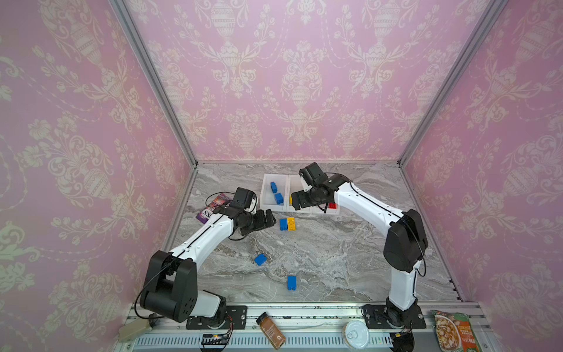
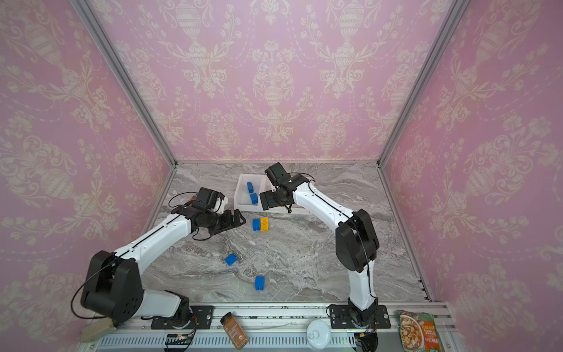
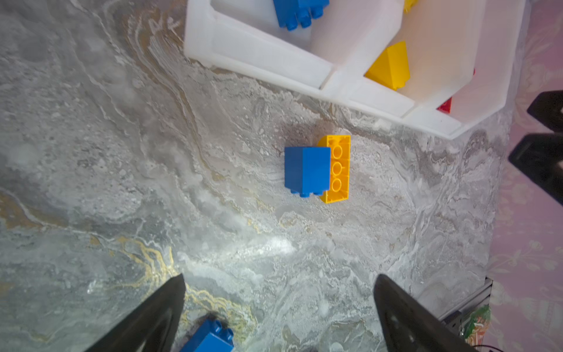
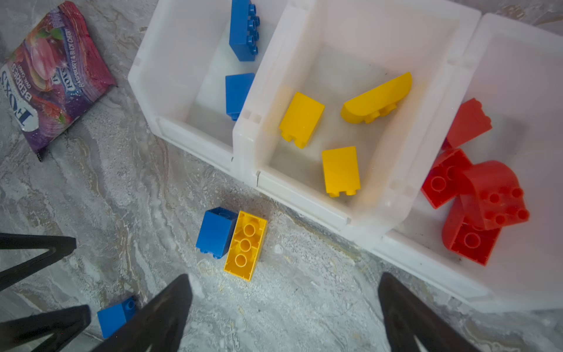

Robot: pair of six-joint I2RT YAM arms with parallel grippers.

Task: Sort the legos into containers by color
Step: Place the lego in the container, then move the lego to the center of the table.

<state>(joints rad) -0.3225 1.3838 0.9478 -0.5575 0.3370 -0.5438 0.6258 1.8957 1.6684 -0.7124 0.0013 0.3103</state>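
Both pairs of jaws stand open and empty while a blue brick (image 4: 215, 231) touches a yellow brick (image 4: 245, 245) on the counter (image 1: 335, 259) near the bins (image 4: 195, 143), a candy bag (image 4: 54, 73) beside them.

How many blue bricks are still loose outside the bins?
3. The paired blue brick touches a yellow brick before the bins; the middle blue brick lies farther forward; the front blue brick lies farthest forward. The arms may hide others.
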